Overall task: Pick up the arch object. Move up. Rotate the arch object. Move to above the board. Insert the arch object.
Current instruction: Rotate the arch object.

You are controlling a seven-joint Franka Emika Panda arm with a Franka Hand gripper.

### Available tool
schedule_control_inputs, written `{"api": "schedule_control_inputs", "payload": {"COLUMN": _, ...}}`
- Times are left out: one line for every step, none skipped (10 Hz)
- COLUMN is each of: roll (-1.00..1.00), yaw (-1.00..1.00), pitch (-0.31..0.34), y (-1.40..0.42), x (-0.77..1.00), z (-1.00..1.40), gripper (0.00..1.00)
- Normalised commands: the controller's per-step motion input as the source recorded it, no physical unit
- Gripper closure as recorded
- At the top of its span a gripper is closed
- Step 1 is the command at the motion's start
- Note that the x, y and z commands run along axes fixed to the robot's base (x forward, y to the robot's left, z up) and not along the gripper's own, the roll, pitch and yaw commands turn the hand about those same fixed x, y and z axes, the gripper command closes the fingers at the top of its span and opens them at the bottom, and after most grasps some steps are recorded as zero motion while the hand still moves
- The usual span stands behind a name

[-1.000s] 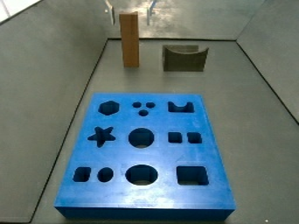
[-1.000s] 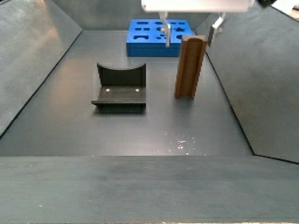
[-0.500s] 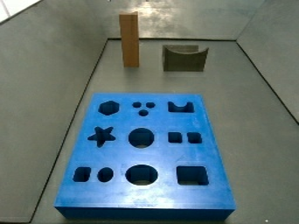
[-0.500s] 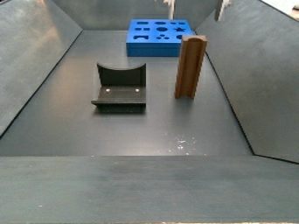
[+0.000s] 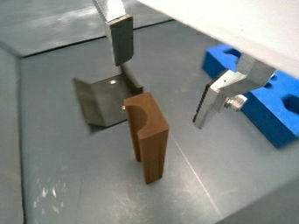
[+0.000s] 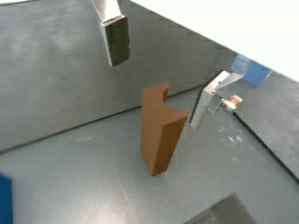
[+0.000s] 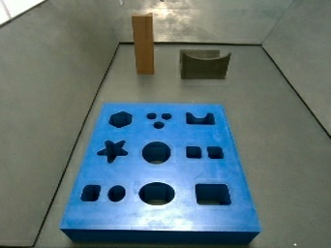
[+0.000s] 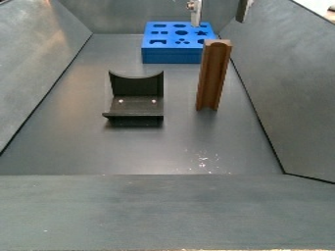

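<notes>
Orange-brown wood, the arch object is standing upright on the grey surface, long axis vertical, at the board's 12 o'clock. The hand is hovering above it, fingers spread apart, gripping nothing.

The pincer now hangs higher than half a second ago, fingers apart above the arch object.

The arch object stands upright beside the dark notched block, with the gripper above it.
</notes>
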Motion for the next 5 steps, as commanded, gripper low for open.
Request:
{"api": "schedule_control_inputs", "payload": {"roll": -0.01, "yaw": 1.00, "pitch": 0.006, "y": 0.00, "x": 0.03, "z": -0.03, "gripper": 0.00}}
{"api": "schedule_control_inputs", "payload": {"roll": -0.01, "yaw": 1.00, "pitch": 0.006, "y": 0.00, "x": 0.03, "z": -0.03, "gripper": 0.00}}
{"api": "schedule_control_inputs", "payload": {"roll": -0.01, "yaw": 1.00, "pitch": 0.006, "y": 0.00, "x": 0.03, "z": -0.03, "gripper": 0.00}}
{"api": "schedule_control_inputs", "payload": {"roll": -0.01, "yaw": 1.00, "pitch": 0.006, "y": 0.00, "x": 0.03, "z": -0.03, "gripper": 0.00}}
{"api": "schedule_control_inputs", "payload": {"roll": -0.01, "yaw": 1.00, "pitch": 0.006, "y": 0.00, "x": 0.03, "z": -0.03, "gripper": 0.00}}
